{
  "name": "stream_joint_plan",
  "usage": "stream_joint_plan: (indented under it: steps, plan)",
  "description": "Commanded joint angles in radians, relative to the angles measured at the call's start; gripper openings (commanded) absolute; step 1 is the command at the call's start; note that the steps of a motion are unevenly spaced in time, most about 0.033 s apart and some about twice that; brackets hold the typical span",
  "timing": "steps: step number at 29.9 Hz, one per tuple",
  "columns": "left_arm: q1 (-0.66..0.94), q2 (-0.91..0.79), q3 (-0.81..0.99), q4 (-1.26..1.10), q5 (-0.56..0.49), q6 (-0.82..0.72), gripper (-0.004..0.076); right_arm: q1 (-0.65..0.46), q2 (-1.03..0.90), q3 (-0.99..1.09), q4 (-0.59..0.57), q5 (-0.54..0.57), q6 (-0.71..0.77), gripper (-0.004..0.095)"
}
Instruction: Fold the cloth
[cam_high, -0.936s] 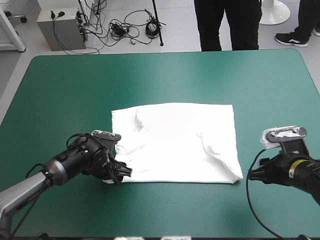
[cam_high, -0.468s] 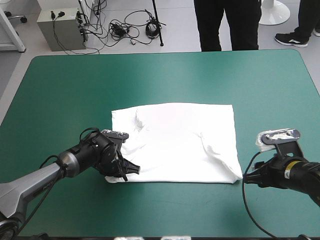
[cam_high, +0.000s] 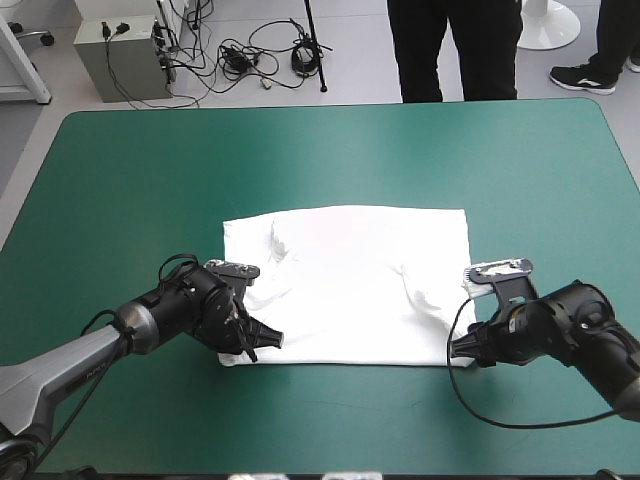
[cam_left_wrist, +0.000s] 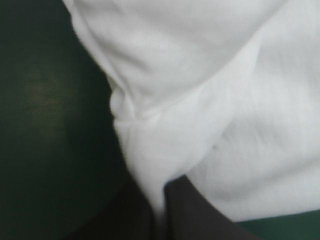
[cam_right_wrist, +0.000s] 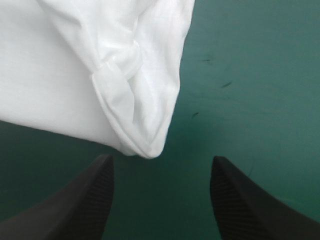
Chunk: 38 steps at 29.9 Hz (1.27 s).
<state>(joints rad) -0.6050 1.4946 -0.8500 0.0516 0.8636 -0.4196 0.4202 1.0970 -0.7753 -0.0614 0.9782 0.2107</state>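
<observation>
The white T-shirt (cam_high: 350, 280) lies folded into a rough rectangle in the middle of the teal-green table (cam_high: 150, 180). My left gripper (cam_high: 262, 342) sits at its near-left corner, shut on the T-shirt. In the left wrist view a pinched ridge of white T-shirt (cam_left_wrist: 200, 75) runs down between the left gripper (cam_left_wrist: 160, 210). My right gripper (cam_high: 462, 350) is low at the near-right corner and open. In the right wrist view the rounded corner of the T-shirt (cam_right_wrist: 147, 147) lies just ahead of the gap of the right gripper (cam_right_wrist: 161, 170), not touching either finger.
Bare teal-green cover (cam_high: 330, 420) surrounds the T-shirt on every side, with a wide strip toward the near edge. Wrinkles and a raised fold (cam_high: 425, 300) mark the T-shirt's right part.
My left gripper slid in under the near-left corner and closed on the T-shirt. The right arm moved left, up to the near-right corner, staying open.
</observation>
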Motion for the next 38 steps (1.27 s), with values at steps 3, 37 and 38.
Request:
stream_joint_plan:
  steps: [3,37,38]
  plan:
    - [-0.002,0.009,0.003,-0.012,-0.03,0.006,-0.0009,-0.001,0.1,0.016,0.035,-0.124,-0.042,0.0542]
    - [-0.002,-0.198,-0.026,-0.018,0.049,0.002,-0.0009,-0.001,0.133,-0.053,0.079,0.065,-0.038,-0.0017]
    - [-0.002,-0.223,-0.038,-0.018,0.056,0.002,-0.0009,-0.001,0.121,-0.069,0.079,0.088,-0.038,-0.0017]
